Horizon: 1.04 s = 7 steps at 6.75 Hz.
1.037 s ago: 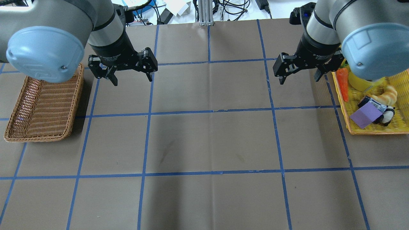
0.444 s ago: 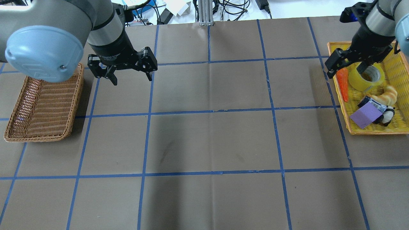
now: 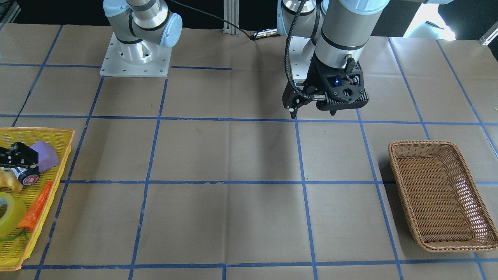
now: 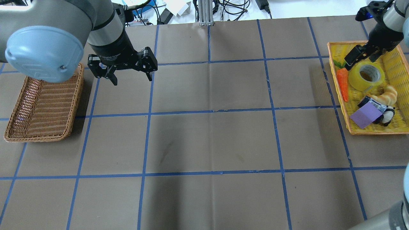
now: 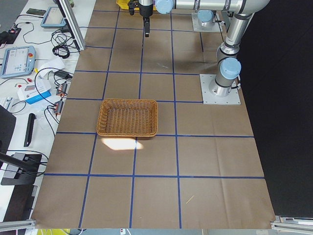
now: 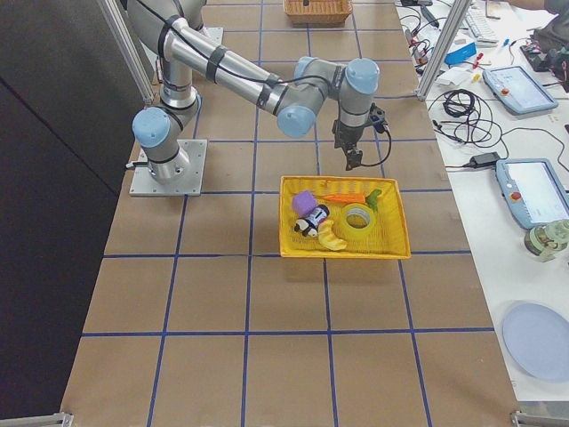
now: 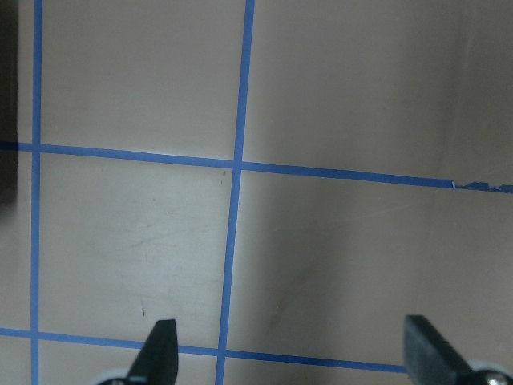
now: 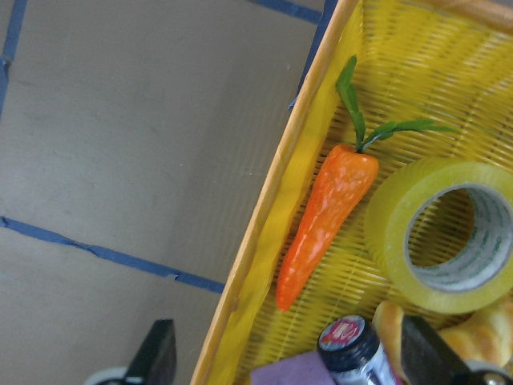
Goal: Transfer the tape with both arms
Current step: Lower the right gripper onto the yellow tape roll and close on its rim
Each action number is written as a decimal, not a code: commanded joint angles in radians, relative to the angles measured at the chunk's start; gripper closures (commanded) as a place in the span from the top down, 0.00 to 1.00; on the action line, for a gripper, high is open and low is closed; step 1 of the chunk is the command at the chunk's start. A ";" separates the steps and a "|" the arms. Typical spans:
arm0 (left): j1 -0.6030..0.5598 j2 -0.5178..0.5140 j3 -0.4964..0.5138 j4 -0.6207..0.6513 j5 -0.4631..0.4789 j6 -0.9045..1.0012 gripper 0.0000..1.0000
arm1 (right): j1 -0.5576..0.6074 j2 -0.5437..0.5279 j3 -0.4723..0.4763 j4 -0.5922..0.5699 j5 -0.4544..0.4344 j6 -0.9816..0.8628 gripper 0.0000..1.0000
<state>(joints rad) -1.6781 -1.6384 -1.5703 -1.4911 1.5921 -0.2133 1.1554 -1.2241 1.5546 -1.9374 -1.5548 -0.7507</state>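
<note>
The yellow tape roll lies flat in the yellow basket at the right, next to the carrot. It also shows in the front view, the right side view and the right wrist view. My right gripper is open and empty, hovering over the basket's far left corner, just beyond the tape; its fingertips frame the right wrist view. My left gripper is open and empty above the mat, right of the wicker basket; it also shows in the front view.
The yellow basket also holds a purple block, a croissant and a small dark bottle. The wicker basket holds nothing. Brown mat with blue grid lines lies between the two baskets. Cables and devices lie past the table's far edge.
My right gripper has swung right, from above the mat to over the yellow basket's far corner, uncovering the tape. The left arm has not moved.
</note>
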 commanded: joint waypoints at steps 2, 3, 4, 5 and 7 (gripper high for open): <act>0.000 0.000 -0.001 0.000 0.000 -0.001 1.00 | -0.029 0.147 -0.019 -0.241 0.021 -0.221 1.00; 0.000 0.000 -0.001 0.000 0.000 0.000 1.00 | -0.064 0.193 -0.024 -0.265 0.027 -0.260 1.00; 0.000 0.000 -0.001 0.000 -0.001 -0.001 1.00 | -0.077 0.211 -0.016 -0.267 0.044 -0.262 1.00; 0.001 0.000 -0.001 0.000 -0.001 0.000 1.00 | -0.079 0.213 -0.008 -0.264 0.038 -0.259 0.99; 0.003 0.000 -0.002 0.000 -0.001 0.000 1.00 | -0.079 0.212 -0.004 -0.253 0.035 -0.246 0.92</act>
<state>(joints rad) -1.6763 -1.6383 -1.5718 -1.4911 1.5915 -0.2133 1.0777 -1.0132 1.5472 -2.1950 -1.5185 -1.0025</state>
